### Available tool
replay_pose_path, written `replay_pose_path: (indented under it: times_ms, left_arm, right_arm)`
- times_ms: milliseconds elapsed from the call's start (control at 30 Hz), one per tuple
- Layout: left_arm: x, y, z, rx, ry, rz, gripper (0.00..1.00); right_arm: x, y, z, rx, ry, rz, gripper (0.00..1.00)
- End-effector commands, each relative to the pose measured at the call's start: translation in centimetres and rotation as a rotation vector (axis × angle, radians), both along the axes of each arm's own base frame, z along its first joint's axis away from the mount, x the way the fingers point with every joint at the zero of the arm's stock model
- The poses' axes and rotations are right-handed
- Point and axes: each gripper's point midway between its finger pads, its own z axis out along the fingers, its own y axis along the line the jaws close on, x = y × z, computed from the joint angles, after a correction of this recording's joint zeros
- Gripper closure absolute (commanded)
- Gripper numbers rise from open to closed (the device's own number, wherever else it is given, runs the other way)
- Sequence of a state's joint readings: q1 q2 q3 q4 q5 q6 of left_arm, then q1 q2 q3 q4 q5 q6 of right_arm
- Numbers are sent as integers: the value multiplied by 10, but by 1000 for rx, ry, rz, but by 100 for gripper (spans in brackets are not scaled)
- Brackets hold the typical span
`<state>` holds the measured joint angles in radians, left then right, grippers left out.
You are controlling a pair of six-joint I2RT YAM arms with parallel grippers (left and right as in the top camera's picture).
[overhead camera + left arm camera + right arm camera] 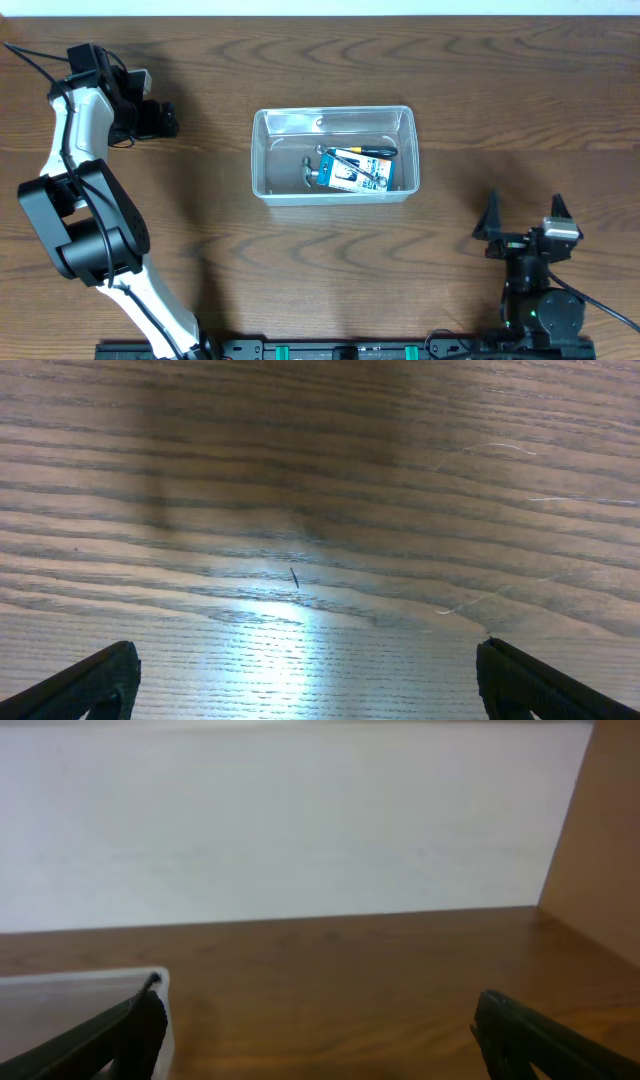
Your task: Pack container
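The container (334, 110), a clear plastic tub, stands in the middle of the wooden table. Inside lie a blue-and-white box (357, 171), a screwdriver with a yellow and black handle (372, 151) and a small metal tool (311, 168). My left gripper (165, 121) is at the far left, well apart from the tub, open over bare wood (305, 682). My right gripper (526, 207) stands open near the front right, with nothing between its fingers (315, 1032). A corner of the container (85, 988) shows beside its left finger (120, 1035).
The left arm (80, 200) curves up the left side of the table. A pale wall (300, 820) rises behind the table's far edge, and a wooden panel (600, 850) stands at the right.
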<state>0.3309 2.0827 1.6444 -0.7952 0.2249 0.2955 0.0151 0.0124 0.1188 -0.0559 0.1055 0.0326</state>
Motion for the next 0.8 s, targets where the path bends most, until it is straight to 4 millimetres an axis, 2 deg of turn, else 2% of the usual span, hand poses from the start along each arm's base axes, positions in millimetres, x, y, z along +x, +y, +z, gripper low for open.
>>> replay_pose_path:
  times_ms: [0,167,767]
  left_arm:
    - [-2,1,-4,7,10,-4,2]
    - [-2,1,-4,7,10,-4,2]
    - [-2,1,-4,7,10,-4,2]
  right_arm:
    - [2,3,-11,-12,15,20,1]
    - [5,4,-24,-13,41,26,1]
    - [8,4,-42,-13,58,26,1]
